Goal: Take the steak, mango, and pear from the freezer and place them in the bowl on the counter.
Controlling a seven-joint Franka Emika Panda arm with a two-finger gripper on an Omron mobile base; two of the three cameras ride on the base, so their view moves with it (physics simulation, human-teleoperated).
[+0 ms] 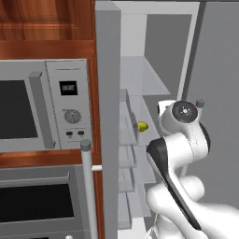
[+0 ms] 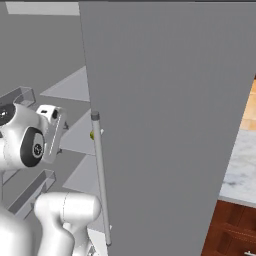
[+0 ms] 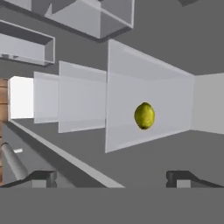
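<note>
The pear (image 3: 144,116) sat right of centre, well ahead of the spread, empty hand (image 3: 114,177), on a freezer shelf (image 3: 131,87).

A silver microwave (image 1: 44,105) with a dial and small display is set into reddish-brown wooden cabinetry (image 1: 46,21) above a grey wall oven (image 1: 42,200), while, in the right base view, brown wooden drawers (image 2: 232,227) are seen at the lower right under even, shadowless light.
</note>
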